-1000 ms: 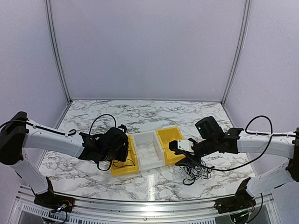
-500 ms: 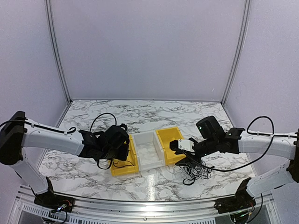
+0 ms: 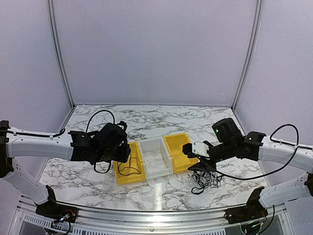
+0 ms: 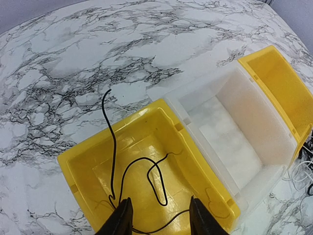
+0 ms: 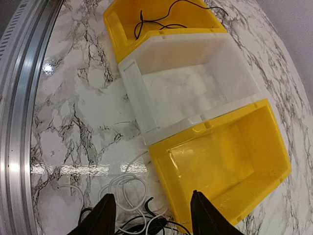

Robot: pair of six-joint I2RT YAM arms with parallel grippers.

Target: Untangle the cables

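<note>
One black cable [image 4: 157, 182] lies looped on the floor of the left yellow bin [image 4: 122, 123], with one end trailing over the far rim onto the table. My left gripper [image 4: 161, 223] hangs open just above it, touching nothing. The other cables [image 5: 129, 196], pale whitish and black, sit in a tangle [image 3: 203, 180] on the table by the near corner of the right yellow bin [image 5: 220, 152]. My right gripper [image 5: 152, 218] hovers open over that tangle and the bin's corner, with nothing between its fingers.
A translucent white bin [image 3: 155, 157] stands between the two yellow bins [image 3: 177, 152]; it and the right yellow one hold nothing. A metal rail [image 5: 19, 98] runs along the table's near edge. Thick arm wiring loops [image 3: 100, 115] rise above the left arm.
My left gripper has opened and let go of the black cable, which now rests in the left yellow bin; the left arm rose a little. The right arm shifted slightly right.
</note>
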